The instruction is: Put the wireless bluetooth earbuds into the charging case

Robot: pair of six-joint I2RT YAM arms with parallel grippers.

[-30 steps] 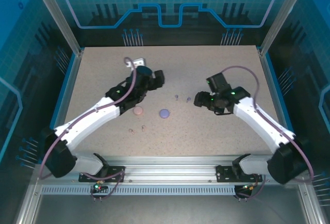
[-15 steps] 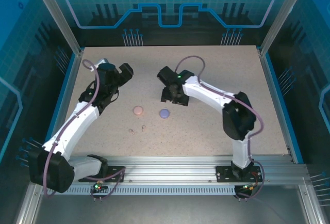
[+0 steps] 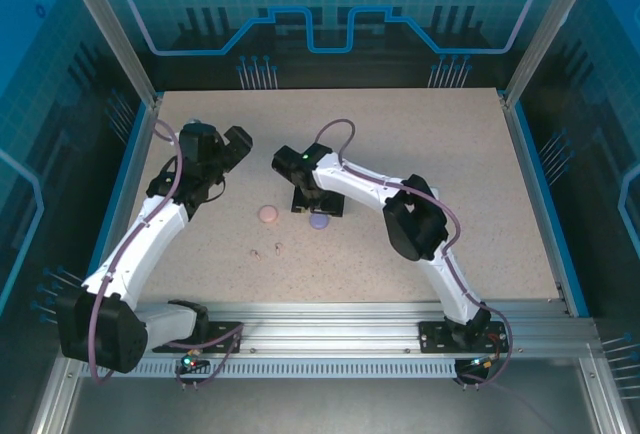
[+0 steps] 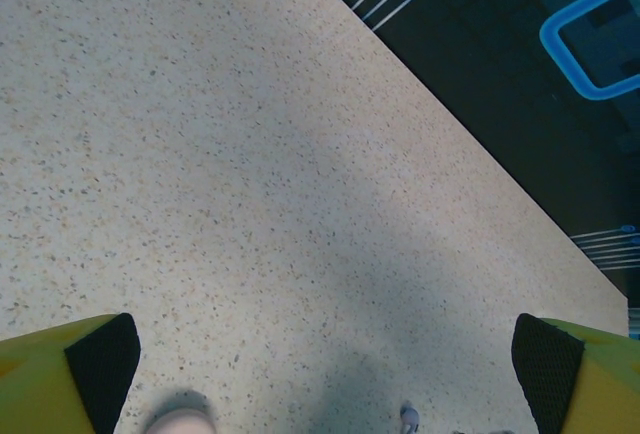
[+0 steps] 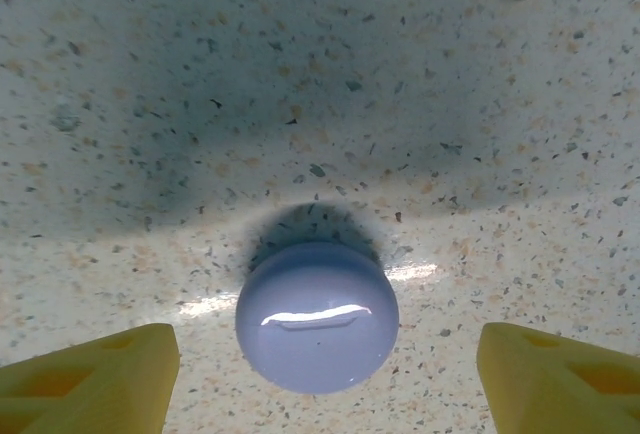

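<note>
Purple charging case (image 5: 317, 316) lies shut under the released right claw (image 5: 325, 342); left claw (image 4: 325, 354) gapes wide.

speckled beige tabletop (image 3: 430, 124) inside a blue-walled enclosure (image 3: 330, 14); aluminium rail (image 3: 330, 320) along its near edge

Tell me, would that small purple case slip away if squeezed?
Probably slippery: the purple case has a glossy shell showing bright glare. Its rounded sides might squirt out of a pinch. It lies flat on the table, so rolling seems unlikely.
</note>
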